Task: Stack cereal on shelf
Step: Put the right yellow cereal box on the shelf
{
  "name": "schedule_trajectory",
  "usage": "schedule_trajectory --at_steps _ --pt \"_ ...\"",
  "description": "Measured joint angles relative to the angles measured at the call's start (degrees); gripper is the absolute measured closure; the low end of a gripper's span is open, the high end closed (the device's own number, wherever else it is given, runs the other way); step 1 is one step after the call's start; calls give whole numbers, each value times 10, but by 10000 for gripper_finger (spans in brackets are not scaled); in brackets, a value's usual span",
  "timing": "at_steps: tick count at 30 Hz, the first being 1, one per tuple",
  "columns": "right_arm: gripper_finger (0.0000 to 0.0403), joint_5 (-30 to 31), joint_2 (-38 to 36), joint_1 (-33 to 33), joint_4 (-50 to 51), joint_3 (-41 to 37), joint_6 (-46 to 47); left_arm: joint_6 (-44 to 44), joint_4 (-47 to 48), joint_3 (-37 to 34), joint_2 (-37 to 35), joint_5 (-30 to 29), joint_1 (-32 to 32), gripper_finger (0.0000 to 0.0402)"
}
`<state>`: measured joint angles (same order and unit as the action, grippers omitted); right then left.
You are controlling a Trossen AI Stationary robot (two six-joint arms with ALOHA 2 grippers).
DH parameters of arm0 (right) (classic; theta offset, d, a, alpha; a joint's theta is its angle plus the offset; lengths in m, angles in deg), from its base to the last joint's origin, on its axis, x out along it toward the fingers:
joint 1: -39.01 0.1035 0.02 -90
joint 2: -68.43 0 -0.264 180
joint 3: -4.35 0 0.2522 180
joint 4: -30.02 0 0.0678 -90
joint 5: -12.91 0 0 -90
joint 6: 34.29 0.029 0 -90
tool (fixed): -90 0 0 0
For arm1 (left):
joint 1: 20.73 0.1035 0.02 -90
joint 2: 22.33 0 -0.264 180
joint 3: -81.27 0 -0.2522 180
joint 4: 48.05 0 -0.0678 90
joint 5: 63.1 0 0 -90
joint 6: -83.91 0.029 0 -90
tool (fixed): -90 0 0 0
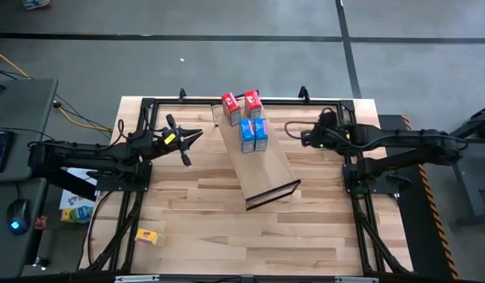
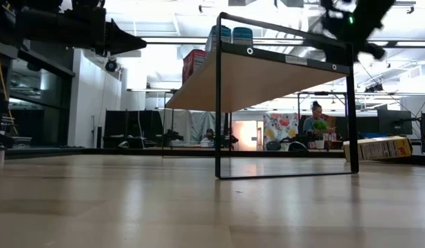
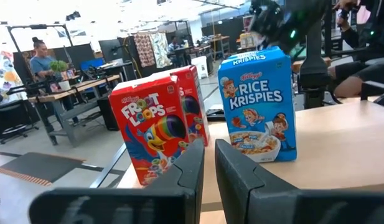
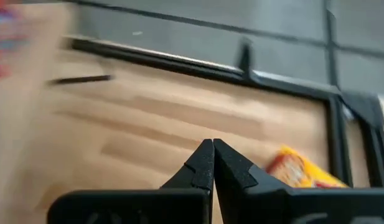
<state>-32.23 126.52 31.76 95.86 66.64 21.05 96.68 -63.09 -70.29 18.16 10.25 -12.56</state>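
Note:
The shelf (image 1: 266,169) lies slanted across the table's middle, raised on a dark frame (image 2: 219,103). Two red boxes (image 1: 230,104) (image 1: 253,102) stand upright at its far end. Two blue boxes (image 1: 247,134) (image 1: 261,132) stand just in front of them. The left wrist view shows a red box (image 3: 151,134) and a blue box (image 3: 257,102). One yellow box (image 1: 150,236) lies on the table near the front left. Another yellow box (image 4: 297,171) lies on the table near my right gripper. My left gripper (image 1: 196,135) hovers left of the shelf, open by a narrow gap (image 3: 209,155), empty. My right gripper (image 1: 303,138) hovers right of the shelf, shut (image 4: 213,146), empty.
Black mounting frames (image 1: 132,185) (image 1: 356,185) run along both sides and the far edge of the table. A cable loop (image 1: 293,126) lies by the right gripper. Bare tabletop (image 1: 226,236) lies in front of the shelf. People sit at desks (image 2: 315,120) beyond the table.

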Motion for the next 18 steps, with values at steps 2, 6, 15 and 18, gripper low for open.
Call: schedule_trajectory --at_steps 2,6,15,18 --pt "403 -4 -4 -24 -3 -35 43 -1 -6 0 0 0 0 369" --pt "403 -56 2 -87 -13 -113 117 -2 -10 0 0 0 0 369" --pt "403 -84 4 -235 -73 -186 88 0 -11 0 0 0 0 369" --pt "403 -87 11 -259 -92 -195 78 3 -11 0 0 0 0 369"
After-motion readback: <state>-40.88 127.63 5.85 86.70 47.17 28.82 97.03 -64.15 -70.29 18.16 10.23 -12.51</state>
